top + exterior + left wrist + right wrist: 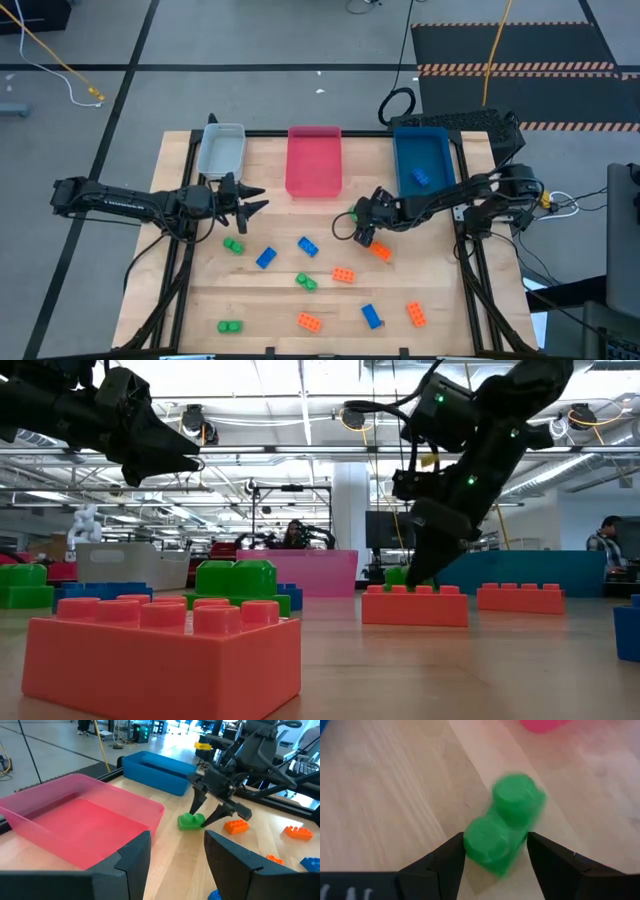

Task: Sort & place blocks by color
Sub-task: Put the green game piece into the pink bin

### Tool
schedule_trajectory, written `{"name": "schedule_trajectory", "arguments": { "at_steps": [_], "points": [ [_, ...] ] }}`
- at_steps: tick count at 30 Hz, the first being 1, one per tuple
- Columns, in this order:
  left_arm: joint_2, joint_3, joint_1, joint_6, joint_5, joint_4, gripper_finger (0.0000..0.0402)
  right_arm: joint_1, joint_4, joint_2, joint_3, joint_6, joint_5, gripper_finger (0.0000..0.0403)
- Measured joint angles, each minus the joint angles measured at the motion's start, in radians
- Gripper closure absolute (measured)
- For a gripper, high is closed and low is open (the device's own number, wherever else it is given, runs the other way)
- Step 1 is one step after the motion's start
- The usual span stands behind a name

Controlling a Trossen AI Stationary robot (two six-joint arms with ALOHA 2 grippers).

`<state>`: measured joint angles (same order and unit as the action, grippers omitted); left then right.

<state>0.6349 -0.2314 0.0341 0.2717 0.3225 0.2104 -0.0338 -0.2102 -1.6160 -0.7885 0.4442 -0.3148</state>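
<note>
A small green two-stud block (502, 830) was framed between the spread fingers of the right claw (495, 865) on the wooden surface (270, 310), the fingers flanking one end of the block and not yet pressed against it. Seen from above, the block (353, 212) lay near the middle of the surface, at about four o'clock from the pink tray (314, 160) and nine o'clock from the right claw (362, 222). The block appeared to be hard moulded plastic: light, stiff and unlikely to deform, though smooth enough to slip or swivel if pinched off-centre. The flat side walls below the studs were judged the soundest place for a hold, with the fingers squared across the narrow width.

Nearer the front edge, other blocks were scattered: a green one (229, 326), an orange one (309, 321), a blue one (371, 316) and a further orange one (416, 315) in the nearest row, with more of all three colours behind them.

The left claw (243, 203) was held above the surface at about five o'clock from the grey tray (221, 150), its fingers (127, 862) parted and nothing between them.

At the far edge, the grey, pink and blue trays stood in a row; one blue block (421, 178) was seen lying in the blue tray (402, 170).
</note>
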Motion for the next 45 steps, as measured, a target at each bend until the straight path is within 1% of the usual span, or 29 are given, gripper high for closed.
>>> {"name": "schedule_trajectory", "arguments": {
  "at_steps": [5, 9, 19, 26, 31, 37, 42, 45],
  "points": [
    [0.000, 0.000, 0.000, 0.001, 0.000, 0.000, 0.0215, 0.002, 0.029, -0.049, 0.001, -0.013, 0.002, 0.0227],
    [0.000, 0.000, 0.000, 0.001, 0.000, -0.004, 0.0215, 0.002, 0.026, -0.051, 0.001, -0.024, 0.000, 0.0274],
    [0.000, 0.000, 0.000, 0.001, 0.000, -0.006, 0.0215, 0.002, 0.003, 0.011, 0.007, -0.071, 0.000, 0.0274],
    [0.000, 0.000, 0.000, -0.001, 0.000, -0.006, 0.0215, 0.000, 0.012, 0.091, -0.002, -0.110, -0.012, 0.0274],
    [0.000, 0.000, 0.000, 0.001, 0.000, -0.005, 0.0215, 0.014, 0.018, 0.143, -0.079, -0.208, -0.036, 0.0274],
    [0.000, 0.000, 0.000, 0.002, 0.000, -0.003, 0.0215, 0.043, 0.019, 0.150, -0.238, -0.370, -0.036, 0.0274],
    [0.000, 0.000, 0.000, -0.005, 0.000, -0.005, 0.0215, 0.127, 0.031, 0.115, -0.357, -0.480, -0.020, 0.0274],
    [0.000, 0.000, 0.000, -0.009, 0.000, -0.007, 0.0215, 0.188, 0.059, 0.080, -0.402, -0.508, 0.044, 0.0274]
  ]
}}
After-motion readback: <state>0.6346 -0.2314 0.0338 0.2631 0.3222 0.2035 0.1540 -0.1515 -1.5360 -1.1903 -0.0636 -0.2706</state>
